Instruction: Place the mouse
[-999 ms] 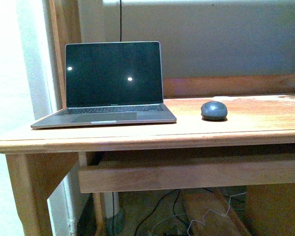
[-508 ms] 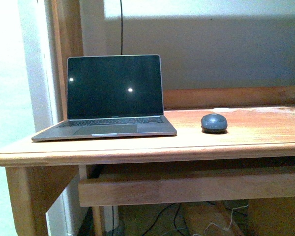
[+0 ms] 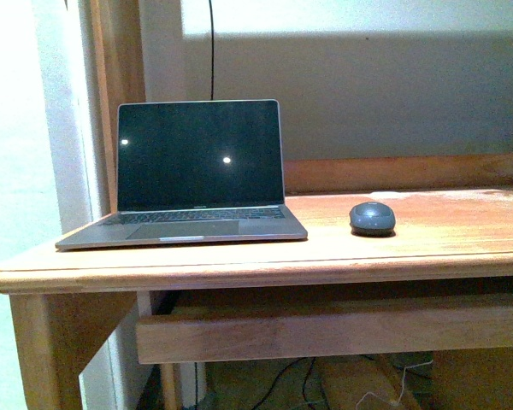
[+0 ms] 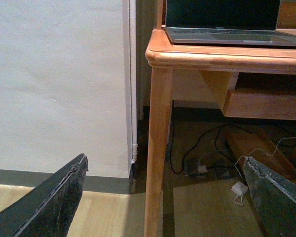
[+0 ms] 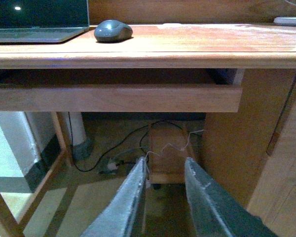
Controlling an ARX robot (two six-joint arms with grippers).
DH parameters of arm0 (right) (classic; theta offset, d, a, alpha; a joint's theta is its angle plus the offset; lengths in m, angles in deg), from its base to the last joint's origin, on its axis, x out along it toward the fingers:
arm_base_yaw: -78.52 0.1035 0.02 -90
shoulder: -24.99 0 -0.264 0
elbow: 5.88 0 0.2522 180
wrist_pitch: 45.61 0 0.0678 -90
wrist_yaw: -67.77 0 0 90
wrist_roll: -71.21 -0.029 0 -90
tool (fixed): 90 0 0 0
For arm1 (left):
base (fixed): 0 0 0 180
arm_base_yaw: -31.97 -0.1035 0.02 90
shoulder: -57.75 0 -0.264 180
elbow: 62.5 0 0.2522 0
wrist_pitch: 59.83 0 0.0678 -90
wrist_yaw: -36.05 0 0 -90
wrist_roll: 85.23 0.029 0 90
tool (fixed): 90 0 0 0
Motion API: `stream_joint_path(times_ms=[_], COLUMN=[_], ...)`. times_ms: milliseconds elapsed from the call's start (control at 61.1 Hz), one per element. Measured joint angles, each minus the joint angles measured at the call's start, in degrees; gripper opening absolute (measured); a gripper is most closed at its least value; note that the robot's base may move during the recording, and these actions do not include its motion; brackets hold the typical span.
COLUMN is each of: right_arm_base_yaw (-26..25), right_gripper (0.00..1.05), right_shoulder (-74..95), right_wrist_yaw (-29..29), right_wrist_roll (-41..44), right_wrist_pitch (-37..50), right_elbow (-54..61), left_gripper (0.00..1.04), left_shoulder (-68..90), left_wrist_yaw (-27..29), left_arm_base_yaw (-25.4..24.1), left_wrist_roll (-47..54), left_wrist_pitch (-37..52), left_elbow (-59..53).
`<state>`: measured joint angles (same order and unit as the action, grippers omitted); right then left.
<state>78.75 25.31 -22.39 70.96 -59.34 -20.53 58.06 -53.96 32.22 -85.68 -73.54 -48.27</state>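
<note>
Nearest the robot, below the level of the desktop, both grippers hang over the floor and hold nothing. From its wrist camera, the left gripper point(image 4: 165, 197) has its two dark fingers spread wide apart, with pale floorboards and the desk's front left leg point(image 4: 157, 148) beyond them. The right gripper point(image 5: 163, 197) has its fingers close together with a narrow gap between them, empty, pointing under the desk toward loose cables point(image 5: 133, 145) and a wooden box point(image 5: 167, 153) on the floor.

Above, the wooden desk point(image 3: 239, 265) has a rounded front edge and a shallow drawer front point(image 3: 325, 329) beneath it. On the desktop near the front left corner sits an open laptop point(image 3: 197, 171), its screen dark with two small light reflections. The mouse point(image 3: 372, 218), a small dark grey dome, rests flat on the desktop just to the right of the laptop, apart from it and set back from the front edge. Behind runs the desk's low wooden back rail point(image 3: 393, 173), then a grey wall.
</note>
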Motion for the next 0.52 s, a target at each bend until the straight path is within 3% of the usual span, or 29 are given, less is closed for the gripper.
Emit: stream_joint_path(times_ms=[344, 524], right_arm_base_yaw=[0.0, 0.0], right_gripper=[0.96, 0.97], right_shoulder=[0.0, 0.0], right_wrist_yaw=[0.0, 0.0], right_wrist_roll=[0.0, 0.0], right_wrist_pitch=[0.0, 0.0], right_elbow=[0.0, 0.0], left_gripper=[0.97, 0.97], left_shoulder=[0.0, 0.0], left_wrist_yaw=[0.0, 0.0], left_arm_base_yaw=[0.0, 0.0], left_wrist_roll=[0.0, 0.0], left_wrist_pitch=[0.0, 0.0], left_elbow=[-0.02, 0.0])
